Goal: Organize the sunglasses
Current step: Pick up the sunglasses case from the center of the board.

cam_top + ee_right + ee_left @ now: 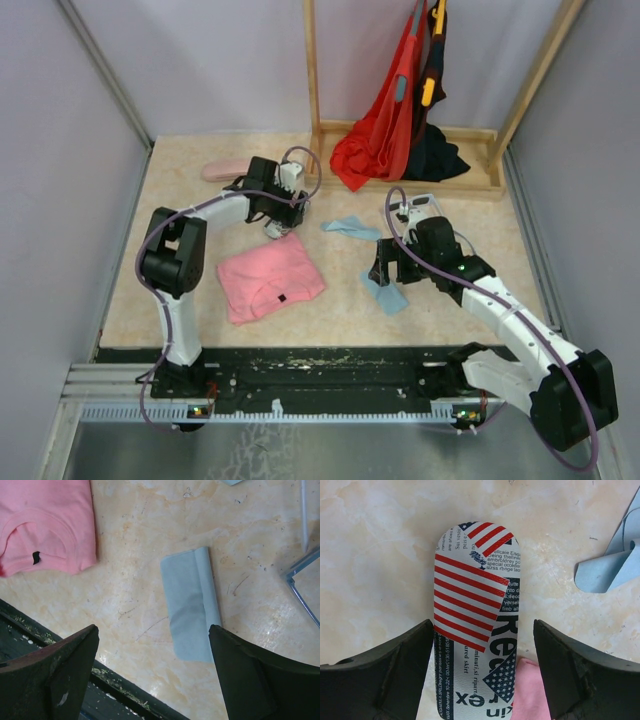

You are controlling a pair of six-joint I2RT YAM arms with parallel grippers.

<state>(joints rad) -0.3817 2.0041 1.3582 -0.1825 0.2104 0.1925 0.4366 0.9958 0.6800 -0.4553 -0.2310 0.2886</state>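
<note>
Early: left end effector [482, 630] spread astride flag case [475, 605], right end effector [152, 630] spread above blue cloth [190, 605]; grey glasses [312, 582] uncased

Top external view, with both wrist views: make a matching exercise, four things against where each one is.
Things:
1 flag-printed case
2 folded pink shirt
3 folded light-blue cloth
4 red fabric

Places:
A hanging on the wooden rack
B under the open right hand
C under the open left hand
D lying flat mid-table

Pairs: 1-C; 2-D; 3-B; 4-A
</note>
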